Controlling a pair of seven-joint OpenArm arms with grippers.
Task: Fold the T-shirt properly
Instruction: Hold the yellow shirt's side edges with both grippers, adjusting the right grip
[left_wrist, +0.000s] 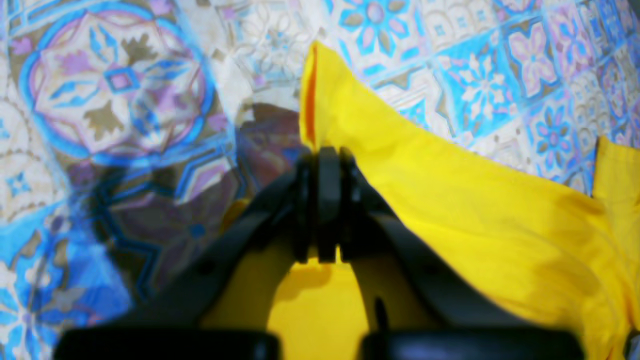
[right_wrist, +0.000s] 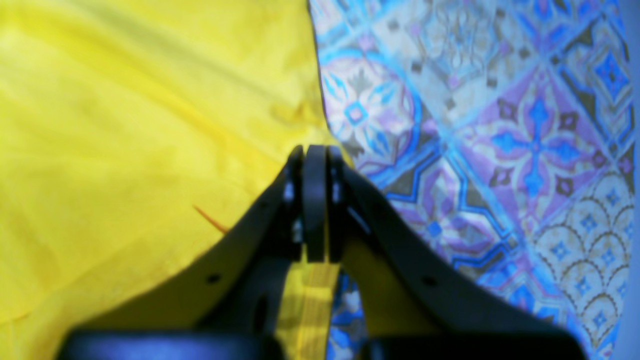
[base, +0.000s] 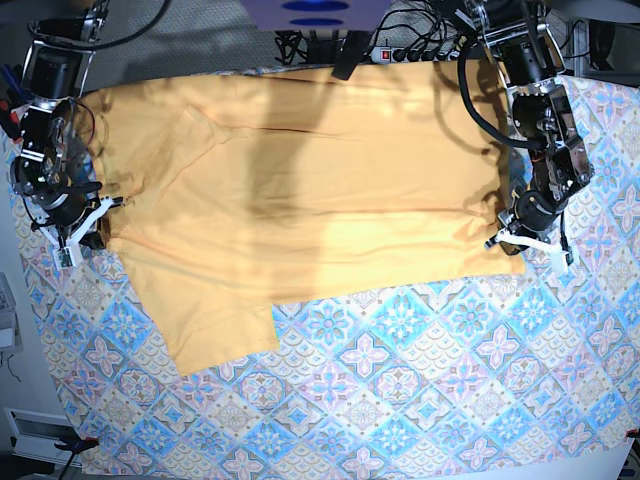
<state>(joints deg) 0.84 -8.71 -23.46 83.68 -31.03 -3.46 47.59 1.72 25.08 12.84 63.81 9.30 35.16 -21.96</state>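
The left gripper (left_wrist: 322, 165) is pinching a raised yellow edge of the T-shirt (left_wrist: 450, 210), its jaws pressed tight together on the fabric. From that pinch the cloth is draping away to the gripper's right and back beneath it, while the tile-patterned tablecloth (left_wrist: 115, 100) is lying ahead and to its left.

The right gripper (right_wrist: 315, 160) is also clamping the T-shirt (right_wrist: 140, 130), jaws fully closed on a hem edge that is running down between them. Here the shirt is spreading to the gripper's left, with the tablecloth (right_wrist: 500, 140) to its right.

In the base view the T-shirt (base: 300, 190) is lying stretched across the tablecloth (base: 420, 390) between the left gripper (base: 510, 232) and the right gripper (base: 97, 215), one sleeve trailing toward the near side. No lettering, brand or label is showing legibly anywhere.
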